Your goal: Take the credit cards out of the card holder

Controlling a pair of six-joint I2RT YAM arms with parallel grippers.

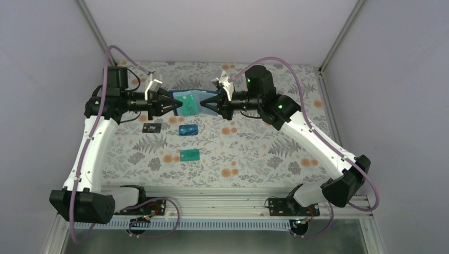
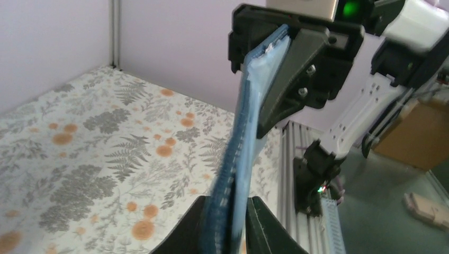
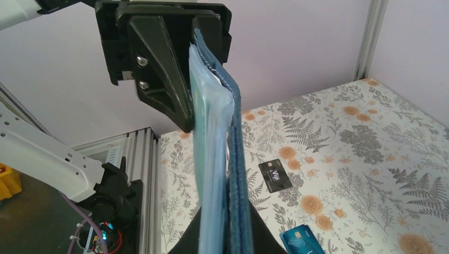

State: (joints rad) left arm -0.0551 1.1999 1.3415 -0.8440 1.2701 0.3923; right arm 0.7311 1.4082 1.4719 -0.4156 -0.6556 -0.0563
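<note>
above the far middle of the flowered table (image 1: 254, 153), the card holder (image 1: 198, 100) is hanging spread open in the air between the two arms, with a teal-green card (image 1: 189, 106) showing on its left half. the left gripper (image 1: 179, 105) is pinching the holder's left edge with its fingers closed tight on it, and the right gripper (image 1: 209, 104) is pinching the right edge the same way. on the table nearer the bases, a dark card (image 1: 152, 127), a bright blue card (image 1: 188, 130) and a second teal-green card (image 1: 189, 155) are lying flat, apart from each other.
</note>
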